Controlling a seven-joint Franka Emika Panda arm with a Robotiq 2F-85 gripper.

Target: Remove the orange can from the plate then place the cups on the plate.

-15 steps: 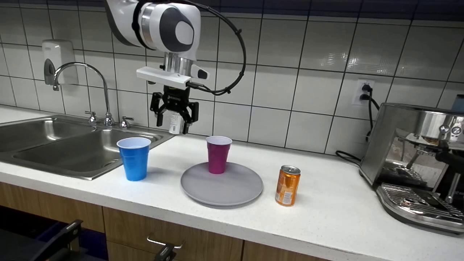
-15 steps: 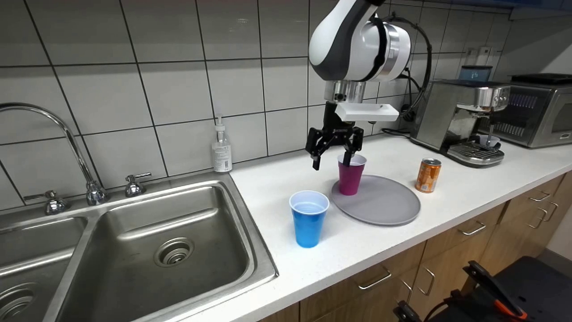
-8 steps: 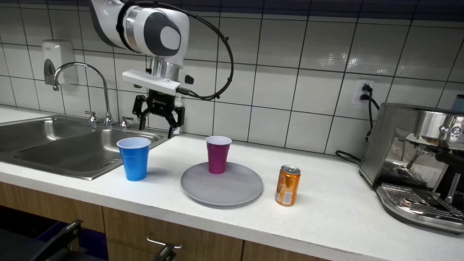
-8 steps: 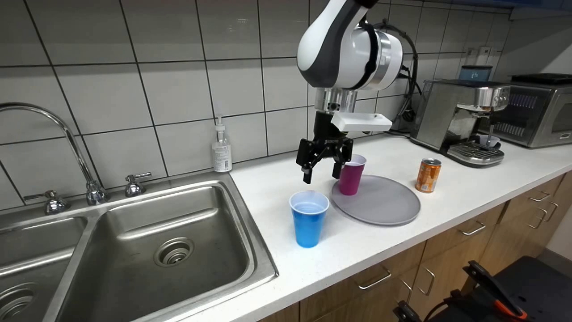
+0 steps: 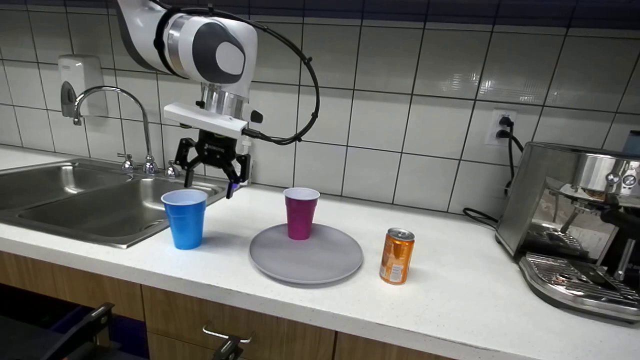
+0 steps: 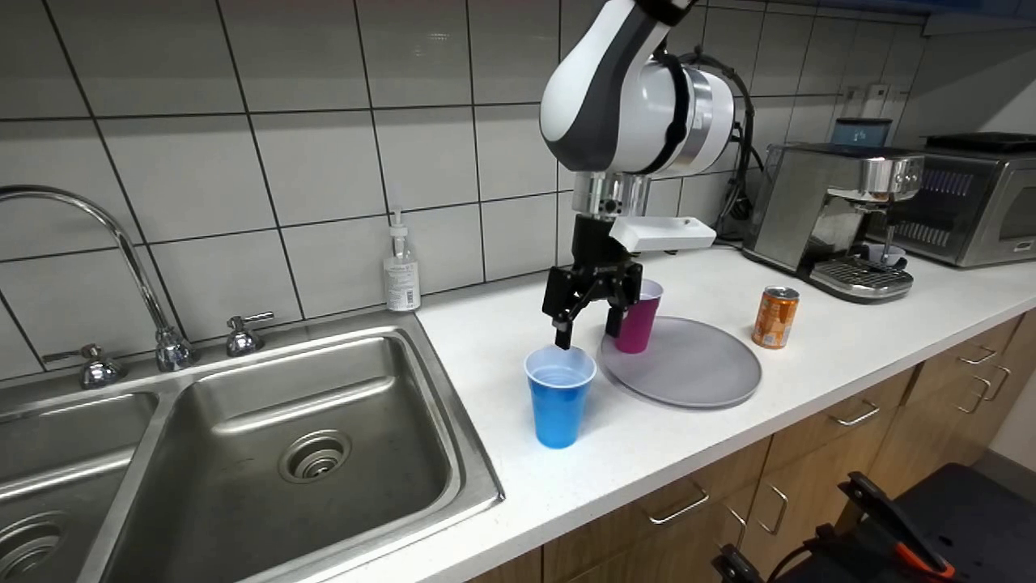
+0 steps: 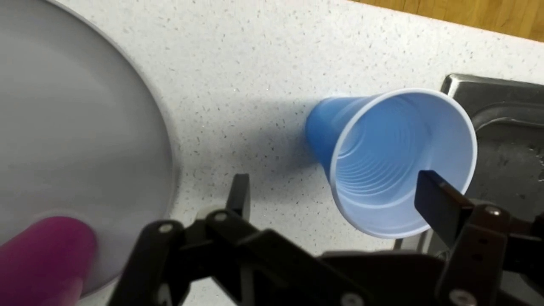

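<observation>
Above the worktop, the hand hangs spread wide, near the upright blue cup; the magenta cup stands on the plate, and the orange can stands on the worktop, near the plate's edge.

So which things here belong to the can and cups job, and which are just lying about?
For the job: orange can, grey plate, blue cup, magenta cup.
Just there: coffee machine, pump bottle, wall dispenser, sink.
</observation>
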